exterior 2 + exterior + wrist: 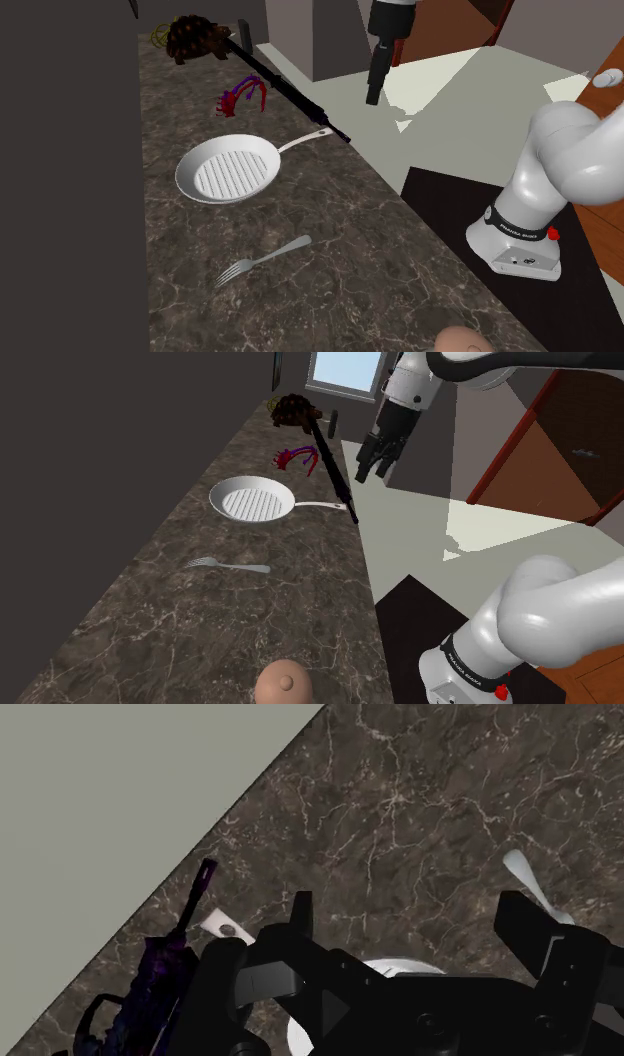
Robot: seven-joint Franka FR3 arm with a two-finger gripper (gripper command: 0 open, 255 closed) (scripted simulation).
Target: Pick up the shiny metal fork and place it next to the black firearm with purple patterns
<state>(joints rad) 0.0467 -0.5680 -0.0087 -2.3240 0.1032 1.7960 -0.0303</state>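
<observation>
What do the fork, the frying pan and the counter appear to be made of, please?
The fork is pale grey with a slight sheen, so probably metal. The frying pan is drawn plain matte white with a ridged base; its material is unclear, though the greyish handle may be metal. The counter looks like dark brown marble-like stone, judging by its pale branching veins.
</observation>
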